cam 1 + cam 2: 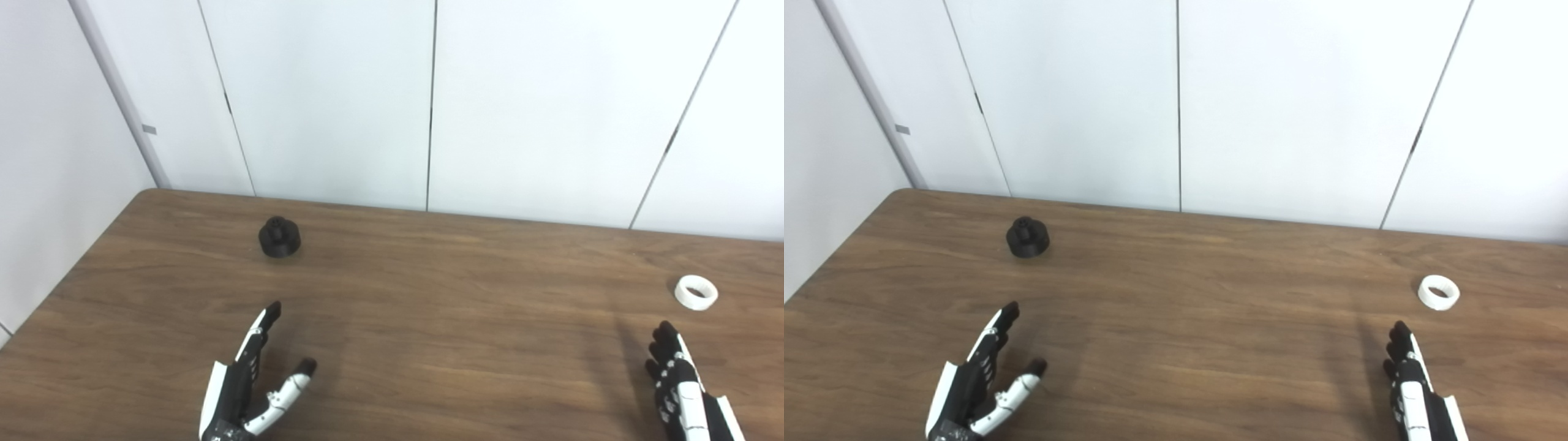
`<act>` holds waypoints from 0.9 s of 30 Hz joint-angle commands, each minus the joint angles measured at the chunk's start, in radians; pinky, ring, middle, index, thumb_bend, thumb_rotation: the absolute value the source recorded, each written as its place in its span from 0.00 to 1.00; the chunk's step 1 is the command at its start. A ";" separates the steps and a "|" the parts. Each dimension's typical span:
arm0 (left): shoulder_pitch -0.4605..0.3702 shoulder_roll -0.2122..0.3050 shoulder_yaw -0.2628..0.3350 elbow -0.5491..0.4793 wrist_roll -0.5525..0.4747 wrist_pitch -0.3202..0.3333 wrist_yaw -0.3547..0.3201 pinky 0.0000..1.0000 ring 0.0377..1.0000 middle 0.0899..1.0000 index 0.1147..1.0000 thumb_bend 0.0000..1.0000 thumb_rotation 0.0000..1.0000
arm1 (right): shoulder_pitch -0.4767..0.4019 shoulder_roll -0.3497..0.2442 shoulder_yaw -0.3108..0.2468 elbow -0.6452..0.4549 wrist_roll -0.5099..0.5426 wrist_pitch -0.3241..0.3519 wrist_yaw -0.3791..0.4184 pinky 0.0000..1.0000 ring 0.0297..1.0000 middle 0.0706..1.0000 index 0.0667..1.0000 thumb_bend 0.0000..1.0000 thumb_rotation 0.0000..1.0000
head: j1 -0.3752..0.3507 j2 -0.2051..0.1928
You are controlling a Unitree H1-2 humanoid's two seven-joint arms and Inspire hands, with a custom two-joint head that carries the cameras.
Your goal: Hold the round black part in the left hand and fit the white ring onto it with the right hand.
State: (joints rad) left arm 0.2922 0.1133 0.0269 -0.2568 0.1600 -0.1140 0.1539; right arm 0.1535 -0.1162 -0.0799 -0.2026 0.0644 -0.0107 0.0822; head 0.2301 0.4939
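Black part [280,236] is sitting toward the table's [429,343] far-left corner, white ring [696,292] by the right edge; my left hand [248,386] is hovering spread; the right hand is open and empty; I'm worrying a hasty pinch sends the ring rolling off.

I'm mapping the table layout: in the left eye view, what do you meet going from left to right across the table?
Left robot hand → round black part → right robot hand → white ring, all over or on the wooden table.
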 commanded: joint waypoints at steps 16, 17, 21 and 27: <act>-0.202 0.058 0.100 -0.170 0.242 0.337 -0.028 0.99 1.00 0.99 0.94 0.91 0.40 | 0.007 -0.015 -0.008 -0.034 -0.009 0.023 0.000 1.00 1.00 1.00 1.00 0.36 1.00 | 0.012 -0.001; -0.212 0.062 0.104 -0.170 0.249 0.354 -0.033 1.00 1.00 0.99 0.94 0.92 0.42 | 0.006 -0.017 -0.009 -0.035 -0.010 0.024 0.001 1.00 1.00 1.00 1.00 0.35 1.00 | 0.012 -0.001; -0.262 0.098 0.116 -0.125 0.267 0.363 -0.038 1.00 1.00 0.98 0.92 0.93 0.43 | 0.004 -0.020 -0.010 -0.044 -0.009 0.024 0.005 1.00 1.00 1.00 1.00 0.34 1.00 | 0.008 0.002; -0.324 0.149 0.125 -0.042 0.295 0.373 -0.035 1.00 1.00 0.97 0.90 0.94 0.45 | 0.004 -0.019 -0.012 -0.055 -0.010 0.032 0.005 1.00 1.00 0.99 0.99 0.36 1.00 | 0.004 0.005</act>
State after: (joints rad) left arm 0.0041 0.2390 0.1405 -0.2856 0.4348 0.2655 0.1070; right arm 0.1494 -0.1169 -0.0885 -0.2309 0.0546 0.0307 0.0864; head 0.2332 0.4970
